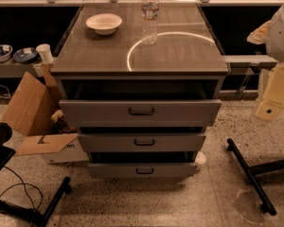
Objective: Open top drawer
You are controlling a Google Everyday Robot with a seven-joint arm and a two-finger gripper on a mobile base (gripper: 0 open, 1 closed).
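Observation:
The top drawer (141,112) is the widest grey front of the cabinet, with a dark pull handle (142,111) at its middle. It stands pulled out from the cabinet body, with a dark gap above its front. My gripper (270,109) hangs at the right edge of the view, cream-coloured below the white arm (283,27). It is well to the right of the drawer, at about its height, and touches nothing.
Two narrower drawers (143,142) (143,170) sit below, also pulled out a little. A white bowl (104,23) and a water bottle (150,14) stand on the cabinet top. A cardboard box (35,112) lies at the left. Black stand legs (250,174) cross the floor at right.

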